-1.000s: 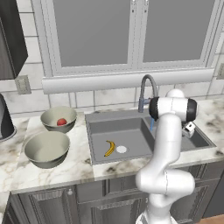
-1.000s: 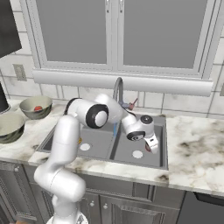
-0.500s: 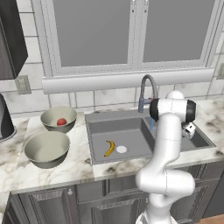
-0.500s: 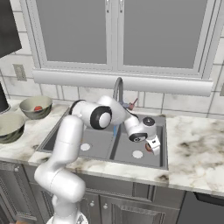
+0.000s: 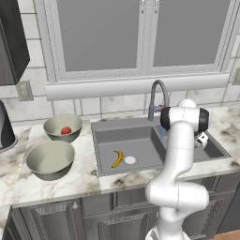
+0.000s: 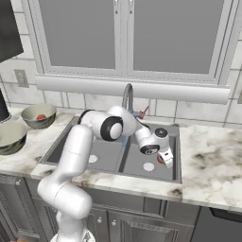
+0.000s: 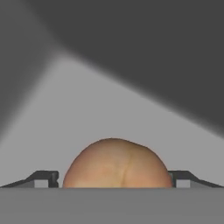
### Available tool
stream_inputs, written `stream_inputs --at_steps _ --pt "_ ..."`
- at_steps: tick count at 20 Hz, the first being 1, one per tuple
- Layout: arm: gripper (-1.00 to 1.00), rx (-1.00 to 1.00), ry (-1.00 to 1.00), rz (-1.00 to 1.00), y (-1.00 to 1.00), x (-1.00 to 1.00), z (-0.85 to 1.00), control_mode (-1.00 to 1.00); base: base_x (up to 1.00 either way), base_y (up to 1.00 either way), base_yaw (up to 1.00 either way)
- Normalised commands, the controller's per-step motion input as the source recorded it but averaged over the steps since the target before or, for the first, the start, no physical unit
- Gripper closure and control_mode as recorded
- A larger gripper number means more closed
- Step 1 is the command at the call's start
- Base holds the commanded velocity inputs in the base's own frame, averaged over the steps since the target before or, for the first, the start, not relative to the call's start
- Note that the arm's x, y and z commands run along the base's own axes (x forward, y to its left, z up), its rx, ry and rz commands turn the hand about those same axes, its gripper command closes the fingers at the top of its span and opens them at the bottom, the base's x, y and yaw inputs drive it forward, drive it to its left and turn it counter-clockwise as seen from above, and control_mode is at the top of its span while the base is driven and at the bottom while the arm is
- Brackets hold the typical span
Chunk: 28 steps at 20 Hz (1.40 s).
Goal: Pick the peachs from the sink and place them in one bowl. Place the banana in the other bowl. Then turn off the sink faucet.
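Marble counter surrounds the sink [image 6: 176, 156], where, in its right basin, the gripper [image 6: 163, 159] stands with jaws apart astride a peach [image 7: 117, 163] at six o'clock in the hand view.

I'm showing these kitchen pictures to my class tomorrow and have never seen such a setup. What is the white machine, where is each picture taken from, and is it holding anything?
The white machine is a jointed robot arm standing in front of a kitchen counter. Two pictures come from cameras behind it, one on its left and one on its right. The third comes from a camera on its hand.

The arm reaches down into the right basin of the dark sink. Its gripper has two fingers, spread open on either side of a peach; they have not closed on it, so nothing is held yet.

The banana lies in the left basin. On the counter stand two bowls: the far bowl holds another peach, the near bowl is empty. The faucet arches over the sink.
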Motion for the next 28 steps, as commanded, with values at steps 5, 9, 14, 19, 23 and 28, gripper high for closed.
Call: stream_inputs --at_steps 5,9,14,19,23,28 --pt "1.0 0.0 0.0 0.0 0.0 0.07 -0.07 -1.0 0.0 0.0 0.0" --pt "1.0 0.0 0.0 0.0 0.0 0.0 0.0 -1.0 0.0 0.0 0.0" --pt "1.0 0.0 0.0 0.0 0.0 -0.02 0.53 -1.0 0.0 0.0 0.0" --pt "1.0 0.0 0.0 0.0 0.0 -0.12 0.82 -1.0 0.0 0.0 0.0" --pt "1.0 0.0 -0.03 0.0 0.0 -0.21 0.93 -1.0 0.0 0.0 0.0" --pt "1.0 0.0 -0.09 0.0 0.0 -0.38 0.88 -1.0 0.0 0.0 0.0"
